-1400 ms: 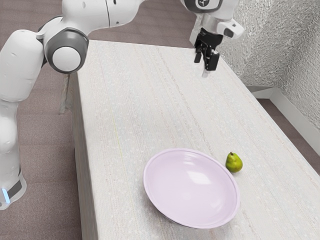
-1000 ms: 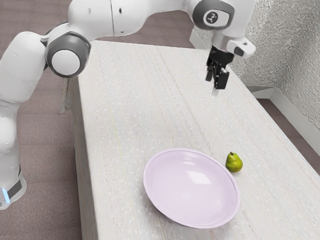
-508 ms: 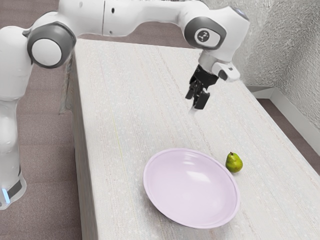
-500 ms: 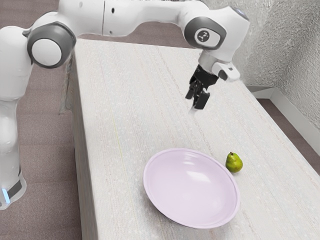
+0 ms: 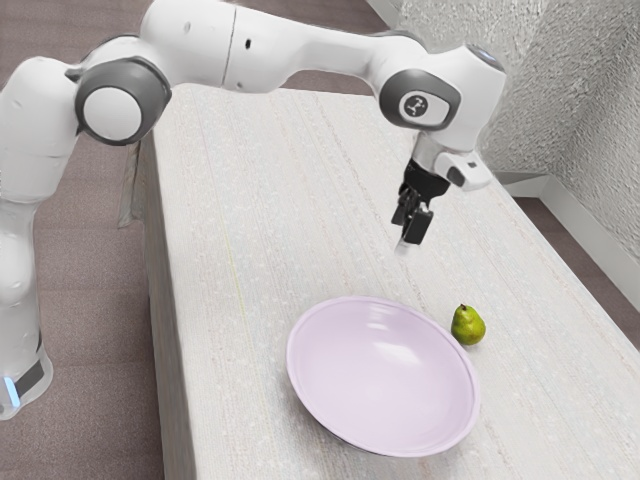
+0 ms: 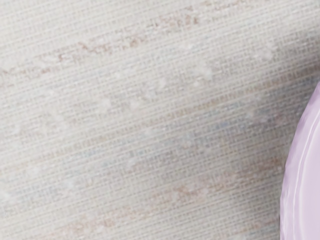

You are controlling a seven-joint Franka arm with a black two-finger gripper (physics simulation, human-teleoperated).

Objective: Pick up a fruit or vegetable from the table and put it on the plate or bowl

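At the near end of the tabletop [image 5: 250, 220], closest to the exterior camera, sits a wide, shallow lilac bowl [image 5: 380, 375], upright and with nothing in it; at about 2 o'clock from the bowl's middle, just beside its rim but apart from it, a small green pear [image 5: 467, 325] stands on the tabletop with its stem up; nothing touches the pear.

Farther up the tabletop, at roughly 12 o'clock from the bowl and 11 o'clock from the pear, the black fingers [image 5: 408, 232] hang above the bare surface, pointing down and a little toward 7 o'clock; they stand slightly parted and hold nothing; they are well apart from both the pear and the bowl.

Beyond them the white arm [image 5: 300, 50] stretches back toward 10 o'clock, across the far part of the tabletop to its base at the exterior view's left, which stands on a brownish floor [image 5: 80, 330]; a rough grey wall [image 5: 570, 80] rises at 1 o'clock.

From the hand's camera, pale woven-looking tabletop [image 6: 140, 120] lies under the hand; a curved strip of the bowl's lilac rim [image 6: 302, 190] shows at one edge.
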